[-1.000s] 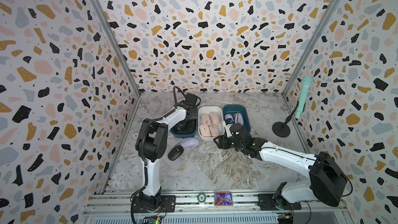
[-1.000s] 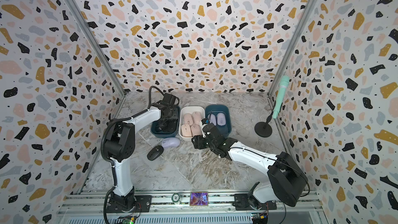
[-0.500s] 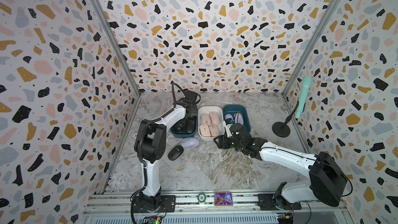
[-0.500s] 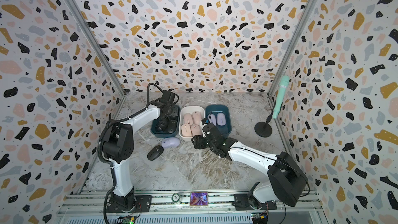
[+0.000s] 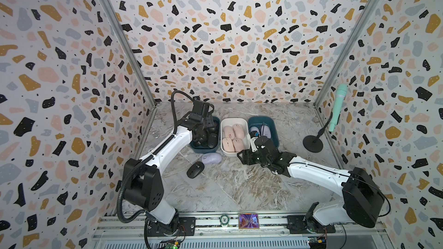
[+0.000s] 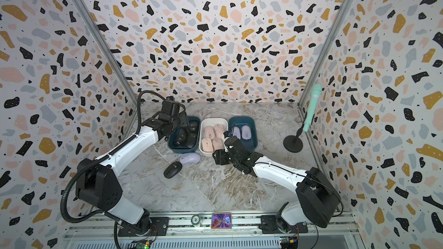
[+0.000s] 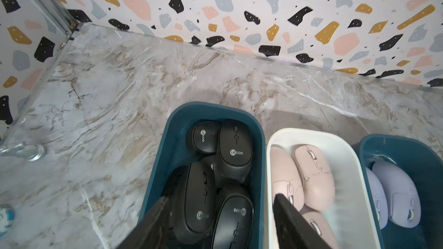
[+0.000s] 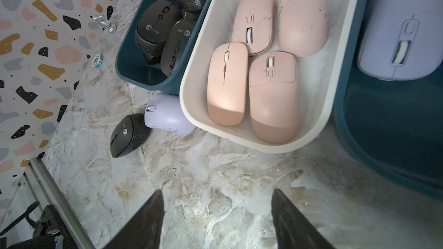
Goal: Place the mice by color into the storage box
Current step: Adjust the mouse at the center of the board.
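Observation:
Three bins stand side by side. The left teal bin [image 5: 203, 150] [image 7: 172, 128] holds several black mice [image 7: 235, 149]. The white bin [image 5: 233, 119] [image 8: 191, 87] holds several pink mice [image 8: 273, 97]. The right teal bin [image 5: 275, 128] [image 8: 340, 116] holds lavender mice [image 8: 402, 32]. A lavender mouse [image 5: 211, 158] [image 8: 167, 117] and a black mouse [image 5: 195, 170] [image 8: 128, 135] lie on the table before the bins. My left gripper [image 5: 203, 137] [image 7: 219, 198] hangs open over the black mice, gripping none. My right gripper [image 5: 241, 158] [image 8: 217, 192] is open over bare table by the white bin.
A mint microphone [image 5: 336, 108] on a black stand is at the right wall. A poker chip [image 8: 97, 60] and a silver chess piece [image 8: 105, 22] lie left of the bins. A small colourful card [image 5: 248, 220] sits on the front rail.
My left gripper's jaws have widened a little over the left teal bin and its wrist has risen. The right arm has not moved.

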Robot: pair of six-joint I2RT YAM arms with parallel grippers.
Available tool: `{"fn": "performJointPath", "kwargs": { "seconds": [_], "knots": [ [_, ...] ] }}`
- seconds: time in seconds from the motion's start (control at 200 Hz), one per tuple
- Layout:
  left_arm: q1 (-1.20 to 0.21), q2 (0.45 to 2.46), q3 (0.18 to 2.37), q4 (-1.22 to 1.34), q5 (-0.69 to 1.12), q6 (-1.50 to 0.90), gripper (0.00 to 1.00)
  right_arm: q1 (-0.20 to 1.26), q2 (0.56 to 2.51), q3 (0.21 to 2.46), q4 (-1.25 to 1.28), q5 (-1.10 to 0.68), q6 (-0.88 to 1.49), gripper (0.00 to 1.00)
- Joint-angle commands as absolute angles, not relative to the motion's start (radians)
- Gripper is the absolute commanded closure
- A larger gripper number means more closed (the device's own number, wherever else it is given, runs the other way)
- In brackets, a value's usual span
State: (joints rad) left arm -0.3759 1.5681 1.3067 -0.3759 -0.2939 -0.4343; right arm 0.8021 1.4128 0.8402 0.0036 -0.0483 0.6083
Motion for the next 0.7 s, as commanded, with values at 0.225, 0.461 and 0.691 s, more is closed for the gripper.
{"fn": "performJointPath", "kwargs": {
  "seconds": [0.225,0.461,0.691],
  "knots": [
    [-0.372,1.329,1.182,-0.519,-0.347,-0.439,0.32,0.798,1.413,0.866,-0.001,-0.051,0.599,0.29],
    [-0.371,1.170,1.044,-0.629,-0.393,-0.491,0.32,0.798,1.403,0.854,0.019,-0.063,0.603,0.29],
    [-0.372,1.058,0.924,-0.685,-0.403,-0.565,0.31,0.798,1.408,0.869,0.021,-0.096,0.582,0.29]
  ]
}}
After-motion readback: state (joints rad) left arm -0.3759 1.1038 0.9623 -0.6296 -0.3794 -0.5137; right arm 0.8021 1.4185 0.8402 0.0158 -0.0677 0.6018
